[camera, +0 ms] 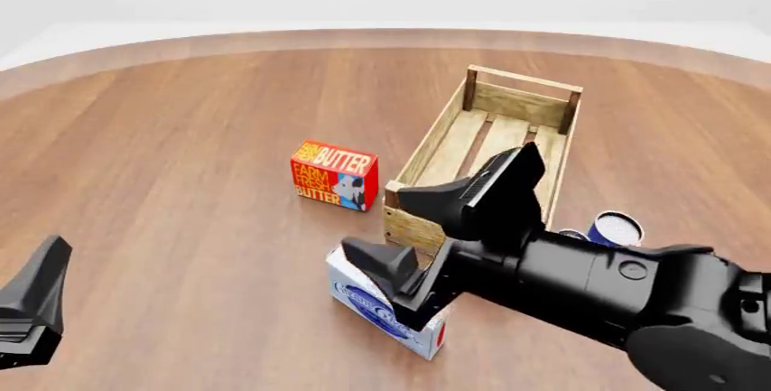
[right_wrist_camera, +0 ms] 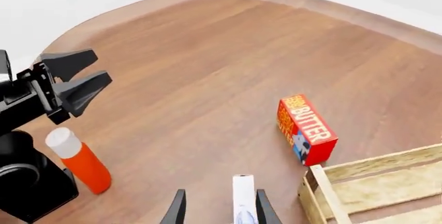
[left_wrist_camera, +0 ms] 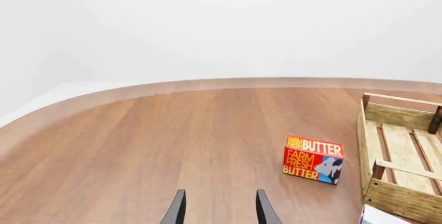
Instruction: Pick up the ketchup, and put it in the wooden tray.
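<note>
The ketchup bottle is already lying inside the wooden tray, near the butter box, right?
Not quite. The ketchup stands upright on the table beside the left arm's base, as the right wrist view shows. The wooden tray holds nothing in the front view. The butter box does sit near the tray.

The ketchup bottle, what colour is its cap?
White, on a red-orange ketchup bottle; the right wrist view shows it best.

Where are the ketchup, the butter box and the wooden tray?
ketchup (right_wrist_camera: 88, 169): right wrist view, on its red body.
butter box (camera: 334, 176): front view, on its front face.
wooden tray (camera: 525, 102): front view, on its far end board.
</note>
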`<control>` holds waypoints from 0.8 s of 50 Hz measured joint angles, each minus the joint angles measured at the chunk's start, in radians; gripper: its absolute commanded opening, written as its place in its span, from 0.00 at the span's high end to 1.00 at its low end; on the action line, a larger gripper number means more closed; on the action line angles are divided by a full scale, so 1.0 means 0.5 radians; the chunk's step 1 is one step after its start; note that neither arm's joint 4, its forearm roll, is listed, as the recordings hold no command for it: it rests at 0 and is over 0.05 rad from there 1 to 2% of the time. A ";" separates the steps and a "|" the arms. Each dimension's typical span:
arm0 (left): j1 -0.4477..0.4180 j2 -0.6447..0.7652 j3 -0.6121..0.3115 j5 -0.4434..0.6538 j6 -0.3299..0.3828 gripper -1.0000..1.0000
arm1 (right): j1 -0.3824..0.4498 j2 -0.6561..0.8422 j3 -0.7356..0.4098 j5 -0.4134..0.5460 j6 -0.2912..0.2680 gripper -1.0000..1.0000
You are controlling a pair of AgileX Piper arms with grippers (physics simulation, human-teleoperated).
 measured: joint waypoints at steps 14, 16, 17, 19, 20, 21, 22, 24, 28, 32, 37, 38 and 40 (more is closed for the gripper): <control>0.000 0.000 0.000 0.000 0.000 0.00 | 0.236 0.303 -0.154 -0.095 0.035 0.00; 0.000 0.000 0.000 0.000 0.000 0.00 | 0.271 0.339 -0.178 -0.104 0.040 0.00; 0.000 0.000 0.000 0.000 0.000 0.00 | 0.291 0.358 -0.192 -0.107 0.042 0.00; 0.000 0.000 0.000 0.000 0.000 0.00 | 0.328 0.399 -0.223 -0.111 0.043 0.00; 0.000 0.000 0.000 0.000 0.000 0.00 | 0.347 0.420 -0.239 -0.112 0.044 0.00; 0.000 0.000 0.000 0.000 0.000 0.00 | 0.365 0.438 -0.253 -0.114 0.045 0.00; 0.000 0.000 0.000 0.000 0.000 0.00 | 0.383 0.458 -0.270 -0.113 0.046 0.00; 0.000 0.000 0.000 0.000 0.000 0.00 | 0.418 0.496 -0.303 -0.112 0.046 0.00; 0.000 0.000 0.000 0.000 0.000 0.00 | 0.486 0.571 -0.373 -0.106 0.048 0.00; 0.000 0.000 0.000 0.000 0.000 0.00 | 0.554 0.636 -0.444 -0.092 0.047 0.00; 0.000 0.000 0.000 0.000 0.000 0.00 | 0.626 0.713 -0.530 -0.068 0.041 0.00; 0.000 0.000 0.000 0.000 0.000 0.00 | 0.638 0.727 -0.547 -0.062 0.040 0.00; 0.000 0.000 0.000 0.000 0.000 0.00 | 0.666 0.756 -0.582 -0.050 0.037 0.00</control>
